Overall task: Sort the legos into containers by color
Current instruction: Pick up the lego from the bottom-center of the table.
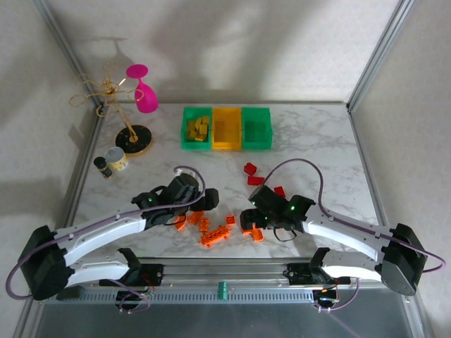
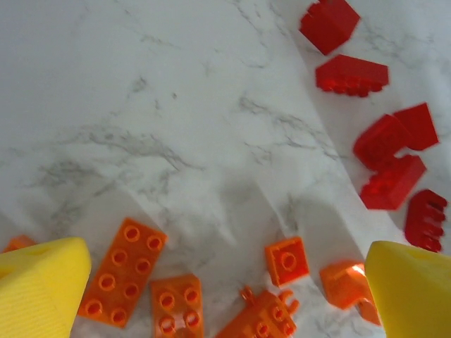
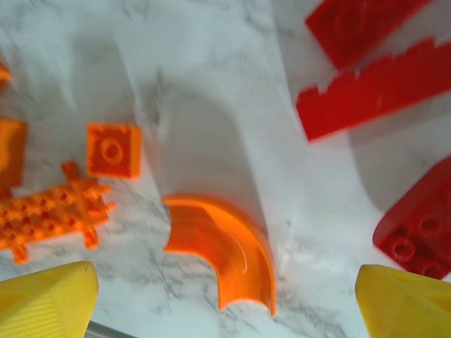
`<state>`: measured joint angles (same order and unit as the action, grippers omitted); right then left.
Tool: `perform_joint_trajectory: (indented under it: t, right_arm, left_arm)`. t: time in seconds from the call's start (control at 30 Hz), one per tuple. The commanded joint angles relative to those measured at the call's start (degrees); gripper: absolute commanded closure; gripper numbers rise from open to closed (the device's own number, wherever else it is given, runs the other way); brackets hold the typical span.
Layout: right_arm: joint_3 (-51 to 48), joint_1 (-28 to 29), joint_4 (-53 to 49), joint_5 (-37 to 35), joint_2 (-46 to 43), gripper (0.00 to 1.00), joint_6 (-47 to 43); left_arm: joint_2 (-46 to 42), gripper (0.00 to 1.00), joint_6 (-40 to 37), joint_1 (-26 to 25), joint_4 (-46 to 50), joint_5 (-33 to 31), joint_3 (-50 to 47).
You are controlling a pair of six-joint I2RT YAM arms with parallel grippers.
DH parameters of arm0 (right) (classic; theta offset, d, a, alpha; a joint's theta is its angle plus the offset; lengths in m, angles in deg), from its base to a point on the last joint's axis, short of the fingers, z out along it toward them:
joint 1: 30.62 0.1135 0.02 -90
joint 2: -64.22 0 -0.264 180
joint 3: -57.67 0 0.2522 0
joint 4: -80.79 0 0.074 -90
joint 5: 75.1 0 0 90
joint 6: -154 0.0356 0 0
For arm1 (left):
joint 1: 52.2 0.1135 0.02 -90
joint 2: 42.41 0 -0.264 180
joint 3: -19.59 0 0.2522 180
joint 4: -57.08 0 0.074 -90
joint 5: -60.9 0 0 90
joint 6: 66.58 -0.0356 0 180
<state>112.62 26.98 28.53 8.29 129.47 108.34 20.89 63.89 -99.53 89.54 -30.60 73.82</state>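
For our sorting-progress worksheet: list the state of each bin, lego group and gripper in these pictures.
Left bin, holds yellow legos.
Middle bin, looks empty.
Right bin, looks empty.
Orange legos, loose on the table.
Red legos, loose on the table.
Left gripper, open, empty.
Right gripper, open above a curved orange lego.

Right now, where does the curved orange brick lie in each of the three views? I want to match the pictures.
Top external: the curved orange brick lies slightly below and right of the picture's middle.
Left wrist: it is near the bottom edge, right of centre.
Right wrist: it is in the lower middle.
Shared landmark: the small square orange brick with one stud lies up and to its left in every view.
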Motion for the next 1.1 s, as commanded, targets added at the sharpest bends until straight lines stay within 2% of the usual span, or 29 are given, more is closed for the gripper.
perform_joint_trajectory:
  t: [0.0, 0.23, 0.4, 0.6, 1.07]
  right_arm:
    - [-2.5, 3.8, -3.2, -3.8, 0.6, 0.1, 6.9]
    - [-5.0, 8.9, 0.6, -3.9, 5.4, 0.2, 8.4]
    - [-3.9, 9.1, 1.7, -6.6, 9.4, 0.3, 7.9]
    - [-3.2, 9.1, 2.8, -8.0, 12.6, 0.38, 6.5]
    - [-3.6, 9.1, 6.6, -7.7, 14.3, 0.62, 4.4]
  left_arm:
    - [-4.1, 0.0, 3.2, -1.4, 0.4, 1.1, -2.6]
    - [-7.4, 0.0, 5.1, -2.1, 0.0, 1.9, -5.1]
    - [-7.9, 0.0, 5.7, -2.2, 0.2, 0.7, -5.6]
    - [-8.2, 0.0, 6.2, -2.3, 0.6, 0.2, -5.7]
    - [-9.0, 0.0, 6.8, -2.4, 2.0, -1.2, -4.6]
